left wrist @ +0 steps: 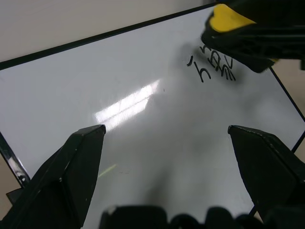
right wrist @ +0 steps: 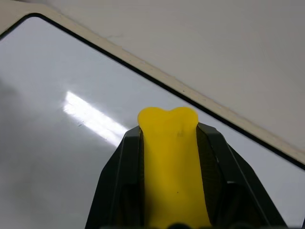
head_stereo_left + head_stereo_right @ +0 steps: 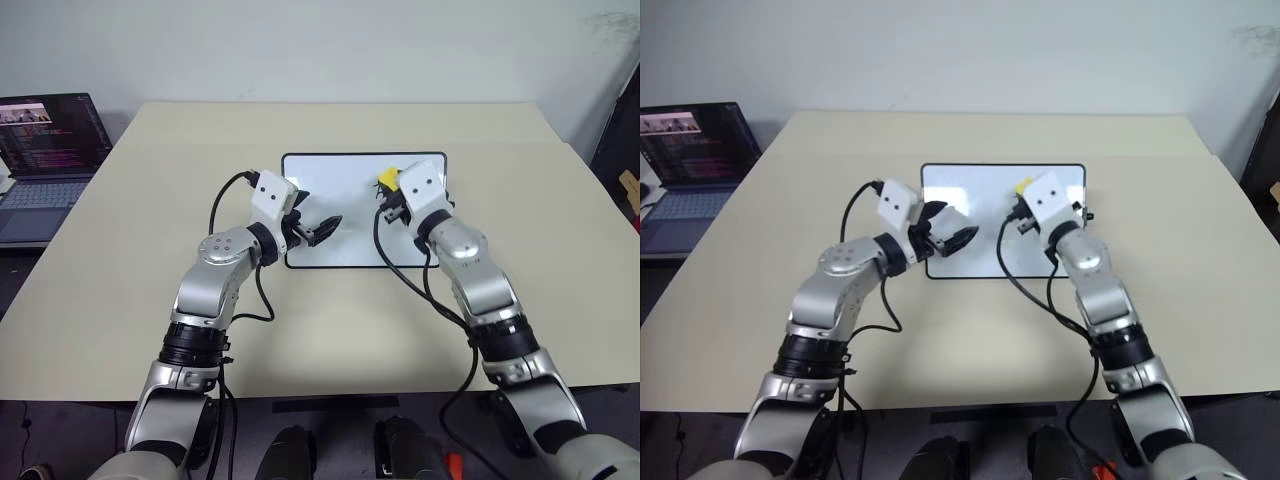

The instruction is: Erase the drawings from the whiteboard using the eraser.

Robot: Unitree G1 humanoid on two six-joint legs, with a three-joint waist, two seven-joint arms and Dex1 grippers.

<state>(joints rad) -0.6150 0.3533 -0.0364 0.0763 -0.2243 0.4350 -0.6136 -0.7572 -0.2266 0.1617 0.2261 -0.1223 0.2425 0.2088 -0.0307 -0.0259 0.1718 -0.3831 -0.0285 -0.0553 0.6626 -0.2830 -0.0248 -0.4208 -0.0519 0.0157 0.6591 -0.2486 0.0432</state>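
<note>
Two grippers: both over the whiteboard (image 3: 350,215), which lies flat on the table (image 3: 150,200).
Right gripper (image 2: 169,125): jaws clamped on the eraser (image 2: 170,162); the yellow block sits between the two black fingers, its rounded end poking just past the tips.
Left gripper (image 1: 167,136): jaws spread wide, nothing between them; bare board surface lies beyond the gap.
Eraser place: in the right gripper, above the board's far right part; from the left gripper it lies ahead and off to one side, right next to the marks.
Drawings (image 1: 214,64): a small cluster of black strokes just below the eraser's tip, as the left wrist view has it. Whether the eraser touches the board cannot be told.
Progress (judgement): eraser is picked up and brought to the writing; the strokes in view look whole and unsmudged, so wiping seems barely begun or not begun. Left to do: rub out these marks.
Board elsewhere: the rest of the surface reads blank white with a window glare.
Left wrist view best gives: the strokes themselves and the eraser beside them.
Right wrist view gives: the grip on the eraser and the board's black frame (image 2: 143,71); no strokes there.
Head views give: overall layout, plus a laptop (image 3: 45,150) well off to the left of the left gripper.
</note>
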